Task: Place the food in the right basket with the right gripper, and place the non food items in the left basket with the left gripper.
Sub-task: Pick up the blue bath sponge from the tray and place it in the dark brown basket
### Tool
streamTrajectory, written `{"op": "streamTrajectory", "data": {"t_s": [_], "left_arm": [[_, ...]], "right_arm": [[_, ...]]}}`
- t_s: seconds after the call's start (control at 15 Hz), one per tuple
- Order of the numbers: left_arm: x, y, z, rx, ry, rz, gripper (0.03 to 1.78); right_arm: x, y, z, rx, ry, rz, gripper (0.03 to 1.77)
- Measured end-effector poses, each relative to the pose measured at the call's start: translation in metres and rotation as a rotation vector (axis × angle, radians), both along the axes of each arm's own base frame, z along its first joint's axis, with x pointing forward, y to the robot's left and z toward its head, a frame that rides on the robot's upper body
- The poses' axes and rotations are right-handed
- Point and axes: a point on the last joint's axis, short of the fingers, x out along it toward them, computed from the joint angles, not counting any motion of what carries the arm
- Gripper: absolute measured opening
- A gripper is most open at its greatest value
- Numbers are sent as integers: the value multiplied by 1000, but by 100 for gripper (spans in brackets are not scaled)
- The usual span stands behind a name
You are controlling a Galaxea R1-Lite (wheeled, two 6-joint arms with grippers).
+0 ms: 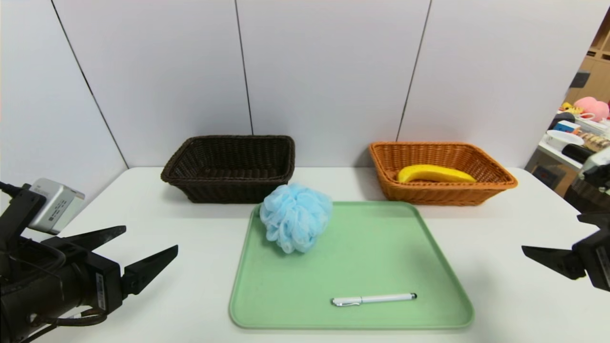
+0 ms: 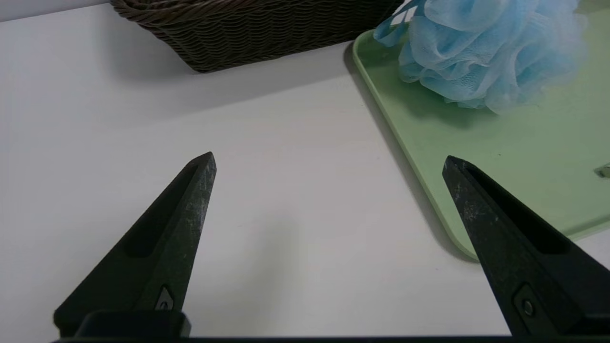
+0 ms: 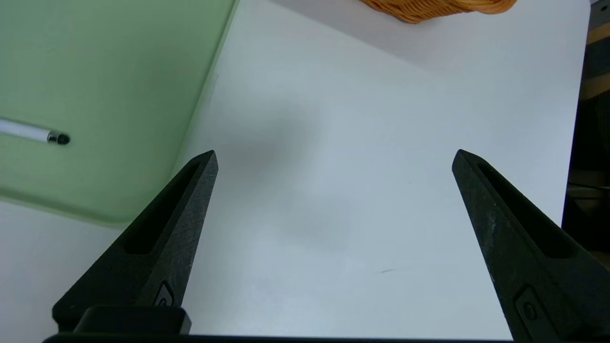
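—Where do we stand with the sorting?
—Our banana (image 1: pixel 431 173) lies in the orange-tan wicker basket (image 1: pixel 443 194), so we judge the food all done.
—And the rest?
—We have two items left. The light-blue mesh pouf (image 1: pixel 296 218) sits at the far left corner of the green tray (image 1: pixel 371 267), near the dark brown wicker basket (image 1: pixel 228 190); the white pen (image 1: pixel 374 299) lies along the tray's near side.
—Our pincers?
—Both apart and holding nothing: the left pincer (image 1: pixel 151 238) over the white surface (image 1: pixel 190 305) left of the tray, the right pincer (image 3: pixel 336 159) to the tray's right. The left one's work remains.
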Motion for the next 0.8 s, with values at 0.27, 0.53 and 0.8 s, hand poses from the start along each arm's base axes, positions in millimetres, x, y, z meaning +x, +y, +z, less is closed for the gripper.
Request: {"op": "streamTrajectory", "data": {"t_s": [0.27, 0.53, 0.8], "left_arm": [[-2, -4, 0, -4, 0, -29, 169], [-1, -7, 2, -4, -6, -41, 169], [-2, -7, 0, -1, 1, -44, 169]], "right_arm": [[-30, -2, -11, 3, -18, 11, 169], [-36, -3, -10, 13, -42, 9, 169], [-27, -1, -13, 34, -59, 12, 169]]}}
